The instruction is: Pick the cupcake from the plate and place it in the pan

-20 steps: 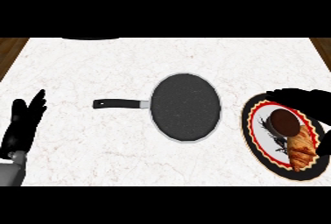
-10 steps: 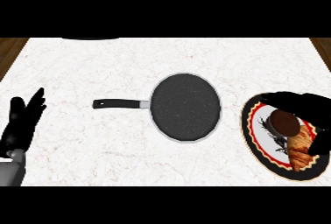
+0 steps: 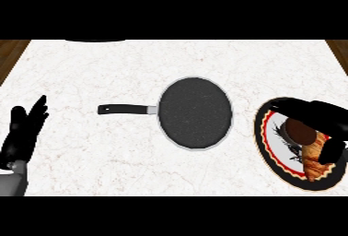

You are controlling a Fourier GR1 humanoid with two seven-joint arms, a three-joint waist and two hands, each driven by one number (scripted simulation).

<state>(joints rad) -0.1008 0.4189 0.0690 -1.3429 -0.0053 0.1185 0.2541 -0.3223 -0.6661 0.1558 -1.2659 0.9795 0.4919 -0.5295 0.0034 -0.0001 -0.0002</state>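
Observation:
A cupcake (image 3: 299,132) with a dark brown top stands on a round plate (image 3: 273,152) with a black and red rim, at the counter's right side. A croissant (image 3: 314,159) lies beside it on the same plate. My right hand (image 3: 318,115) hovers over the plate's far side. Its fingers (image 3: 280,104) arch past the cupcake and its thumb (image 3: 333,150) hangs near the croissant, spread wide and not closed on the cupcake. The dark pan (image 3: 195,112) lies in the middle, handle (image 3: 125,109) pointing left. My left hand (image 3: 24,131) rests open at the left edge.
The white marble counter (image 3: 102,69) has wooden edges at the far corners. A narrow strip of counter separates the pan's right rim from the plate.
My right hand has shifted slightly down over the plate, and its thumb still shows beside the croissant. The cupcake, pan and left hand have not moved.

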